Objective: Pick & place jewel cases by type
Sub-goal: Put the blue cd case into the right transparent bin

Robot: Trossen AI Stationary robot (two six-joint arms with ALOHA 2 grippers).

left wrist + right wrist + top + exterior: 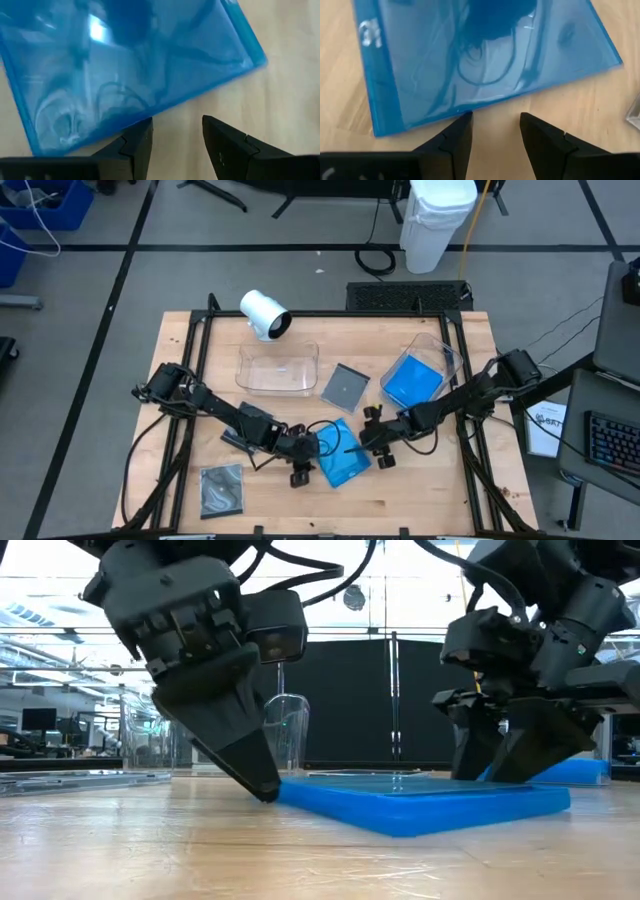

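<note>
A bright blue jewel case (345, 462) lies flat on the wooden table between my two grippers. My left gripper (312, 452) stands open at its left edge, fingertips down at table level (175, 122). My right gripper (366, 446) stands open at its right edge (495, 117). More blue (412, 382) lies tilted inside a clear tray at the right. One dark grey case (345, 386) lies flat mid-table. Another (222, 488) lies flat near the left front. My left gripper comes slanting down from the table's left; one fingertip (144, 126) stands right at the blue case's long edge (150, 111), the other on bare wood. I cannot tell whether it touches. My right gripper comes slanting down from the table's right; one fingertip (464, 120) stands at the case's edge (470, 107), and whether it touches I cannot tell. The case lies flat on the table (420, 802).
An empty clear tray (278, 368) sits left of centre toward the far edge, with a white cylinder (264, 314) lying behind it. The clear tray (440, 352) holding the blue sits far right. Black cables (325, 430) loop over the table between the arms. Bare wood (420, 490) at the near right.
</note>
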